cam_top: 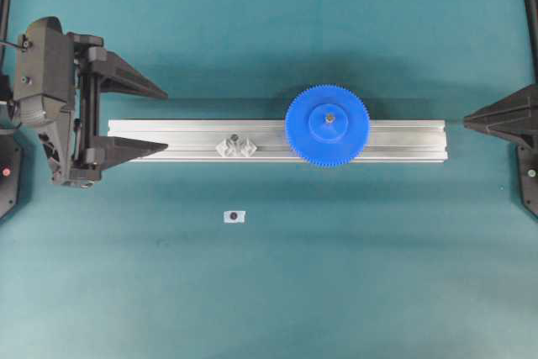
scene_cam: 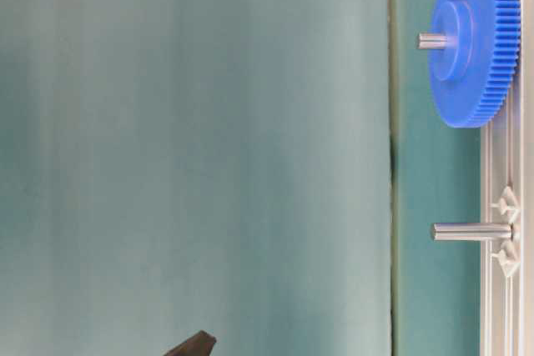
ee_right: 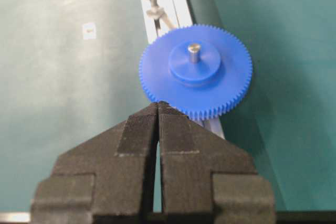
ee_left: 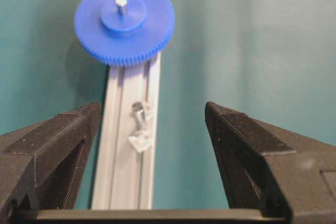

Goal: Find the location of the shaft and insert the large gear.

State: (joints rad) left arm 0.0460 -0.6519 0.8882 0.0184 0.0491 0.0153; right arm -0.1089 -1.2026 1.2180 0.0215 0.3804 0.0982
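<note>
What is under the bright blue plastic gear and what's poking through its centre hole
The bright blue plastic gear lies flat on the grooved aluminium rail. A grey metal pin rises through its hub. The disc overhangs the rail on both sides, covering the pin's base and any brackets there.

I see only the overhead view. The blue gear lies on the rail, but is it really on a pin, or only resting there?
Observer: The large gear is on a pin; in the table-level view the pin's tip sticks out past the raised hub.
Operator: Is the other pin free?
Observer: Yes. The second shaft stands bare between its clear brackets.
Operator: My view crops the right gripper. Is it open?
Observer: No. Its wrist camera shows the right gripper with fingertips together, empty, well away from the gear's rim.
Operator: And the left one?
Observer: The left gripper is wide open, holding nothing, with the rail well below its fingers.
</note>
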